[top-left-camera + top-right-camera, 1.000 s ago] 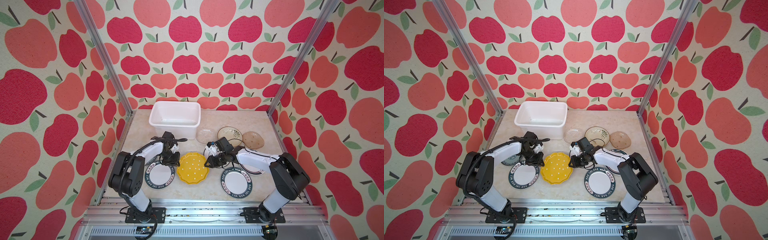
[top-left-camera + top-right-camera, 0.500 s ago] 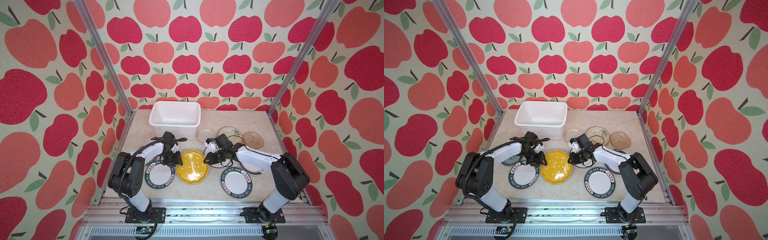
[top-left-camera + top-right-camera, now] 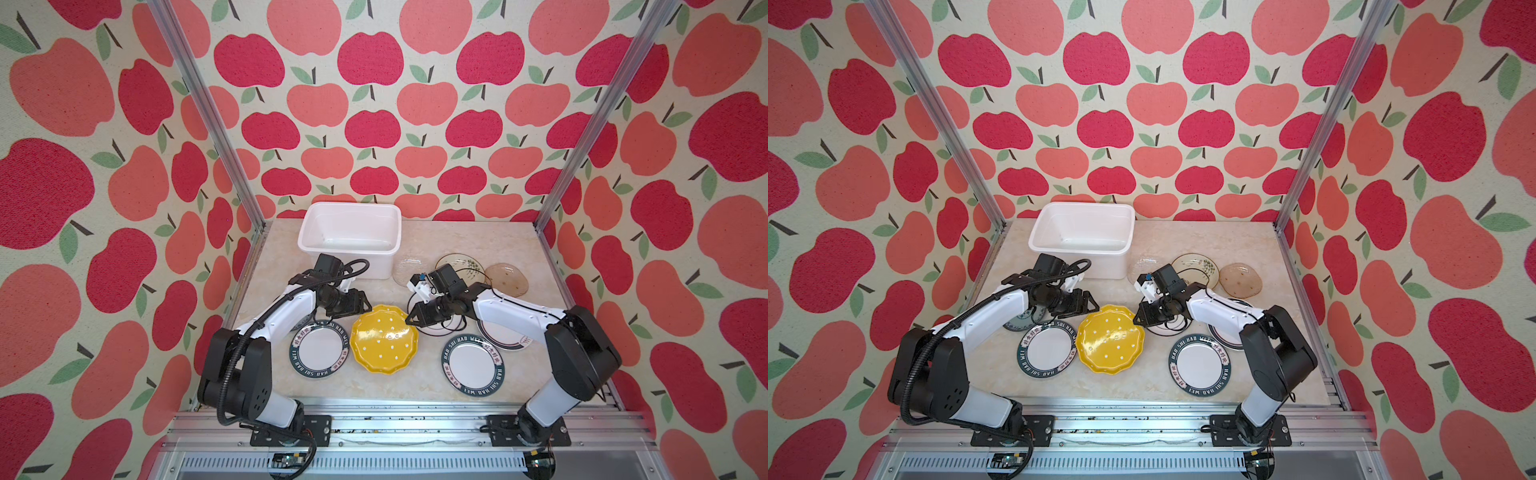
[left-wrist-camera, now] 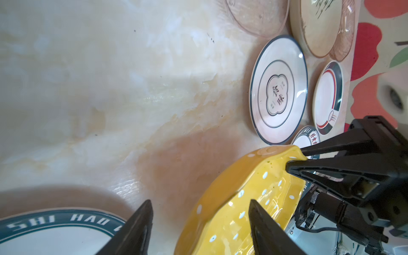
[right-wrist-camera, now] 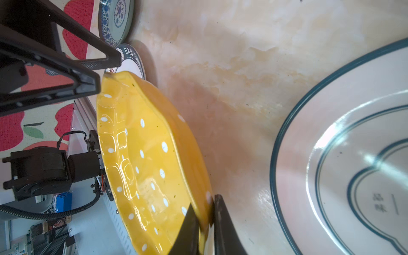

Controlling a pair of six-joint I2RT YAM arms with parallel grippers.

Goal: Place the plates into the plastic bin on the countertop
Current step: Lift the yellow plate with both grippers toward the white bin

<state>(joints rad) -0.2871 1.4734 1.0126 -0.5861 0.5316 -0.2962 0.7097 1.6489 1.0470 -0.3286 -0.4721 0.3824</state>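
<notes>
Right wrist view has my right gripper (image 5: 204, 201) pinching the rim of the yellow plate (image 5: 141, 154), one finger on the dotted face and one beneath. The plate hangs tilted, with its shadow on the countertop (image 5: 242, 55) beneath. Across the yellow plate, my left gripper (image 5: 103, 72) stands spread, the far rim sitting between its fingers; I cannot tell whether they touch it.

Left wrist view confirms this: my left gripper (image 4: 199, 202) is wide apart, with the yellow plate's (image 4: 254, 198) near edge between the tips.

Both top views place a green-lettered plate (image 3: 320, 353) just left of the yellow plate (image 3: 384, 345), rims meeting, and a second lettered plate (image 3: 473, 365) to its right. The plastic bin (image 3: 353, 264) stands well behind the yellow plate, with no plates inside it. A clear glass plate (image 3: 409, 268), leaf-painted plate (image 3: 465, 264) and brown glass plate (image 3: 507, 278) lie behind the yellow plate and to its right.

My right arm covers much of the emblem plate (image 4: 278, 90) in the top views, while the left wrist view shows it whole. Only the right wrist view shows the blue-patterned plate (image 5: 116, 19) clearly.
</notes>
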